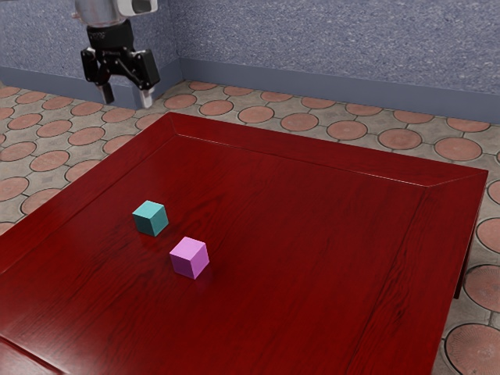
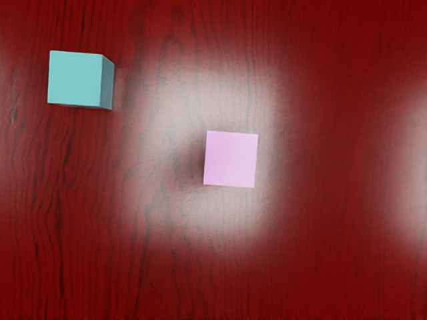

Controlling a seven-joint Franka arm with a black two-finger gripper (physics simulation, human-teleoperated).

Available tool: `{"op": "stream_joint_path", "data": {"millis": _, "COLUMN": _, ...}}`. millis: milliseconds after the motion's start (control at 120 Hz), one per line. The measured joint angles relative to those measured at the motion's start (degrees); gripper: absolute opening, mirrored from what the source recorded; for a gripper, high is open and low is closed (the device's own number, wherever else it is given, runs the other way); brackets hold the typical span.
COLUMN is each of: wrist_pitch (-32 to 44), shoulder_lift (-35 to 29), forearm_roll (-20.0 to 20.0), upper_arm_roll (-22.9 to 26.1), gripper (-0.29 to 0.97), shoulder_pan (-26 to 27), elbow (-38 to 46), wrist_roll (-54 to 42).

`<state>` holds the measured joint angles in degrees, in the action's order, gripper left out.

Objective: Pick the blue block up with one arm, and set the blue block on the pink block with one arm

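Claw [image 1: 126,95] hung high over the table's [image 1: 328,234] far corner, at the exterior view's upper left. Fingers were spread wide, nothing in them. Blue block [image 1: 150,218] sat flat on the table, well below the claw and not yet touched. Pink block [image 1: 190,258] was just beside it, toward the exterior view's right and nearer that cam, w/ a small gap, not touching. Wrist cam looked down on both, pink more under the hand than blue. Risks imo: the blocks were close, so a finger coming down on the gap side could clip pink and shove it. Long descent too, so any xy offset would put a fingertip on blue's top instead of straddling it. Off-centre grip would likely mean a tilted release, and blue could slide off pink.
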<state>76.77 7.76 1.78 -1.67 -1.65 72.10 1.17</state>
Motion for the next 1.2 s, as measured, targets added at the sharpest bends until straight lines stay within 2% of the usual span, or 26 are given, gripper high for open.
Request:
{"op": "stream_joint_path", "data": {"millis": 283, "wrist_pitch": -1.5, "shoulder_lift": 0.0, "forearm_roll": 0.1, "upper_arm_roll": 0.1, "gripper": 0.68, "shoulder_pan": -0.1, "elbow": -0.2, "wrist_roll": 0.4}}
{"op": "stream_joint_path", "data": {"millis": 433, "wrist_pitch": -3.7, "shoulder_lift": -4.0, "forearm_roll": -1.0, "upper_arm_roll": 1.2, "gripper": 0.68, "shoulder_pan": 1.3, "elbow": -7.1, "wrist_roll": 0.6}}
{"op": "stream_joint_path", "data": {"millis": 600, "wrist_pitch": -2.5, "shoulder_lift": -1.6, "forearm_roll": -1.8, "upper_arm_roll": 1.3, "gripper": 0.68, "shoulder_pan": 1.5, "elbow": -7.3, "wrist_roll": 0.8}}
{"op": "stream_joint_path", "data": {"millis": 733, "wrist_pitch": -1.1, "shoulder_lift": 0.1, "forearm_roll": -2.7, "upper_arm_roll": 4.2, "gripper": 0.68, "shoulder_pan": 1.5, "elbow": -7.1, "wrist_roll": 0.9}}
{"op": "stream_joint_path", "data": {"millis": 792, "wrist_pitch": 0.5, "shoulder_lift": -2.1, "forearm_roll": -3.2, "upper_arm_roll": 4.2, "gripper": 0.68, "shoulder_pan": 1.9, "elbow": -1.8, "wrist_roll": 0.9}}
{"op": "stream_joint_path", "data": {"millis": 875, "wrist_pitch": 5.3, "shoulder_lift": -9.0, "forearm_roll": -3.8, "upper_arm_roll": 3.6, "gripper": 0.68, "shoulder_pan": 1.9, "elbow": 14.4, "wrist_roll": 0.8}}
{"op": "stream_joint_path", "data": {"millis": 958, "wrist_pitch": 10.1, "shoulder_lift": -13.4, "forearm_roll": -4.2, "upper_arm_roll": 2.3, "gripper": 0.68, "shoulder_pan": 2.4, "elbow": 24.9, "wrist_roll": 0.9}}
{"op": "stream_joint_path", "data": {"millis": 1067, "wrist_pitch": 14.2, "shoulder_lift": -16.1, "forearm_roll": -4.8, "upper_arm_roll": 0.2, "gripper": 0.68, "shoulder_pan": 2.4, "elbow": 31.9, "wrist_roll": 1.3}}
{"op": "stream_joint_path", "data": {"millis": 1200, "wrist_pitch": 16.3, "shoulder_lift": -16.3, "forearm_roll": -5.6, "upper_arm_roll": -0.1, "gripper": 0.68, "shoulder_pan": 1.7, "elbow": 31.5, "wrist_roll": 0.5}}
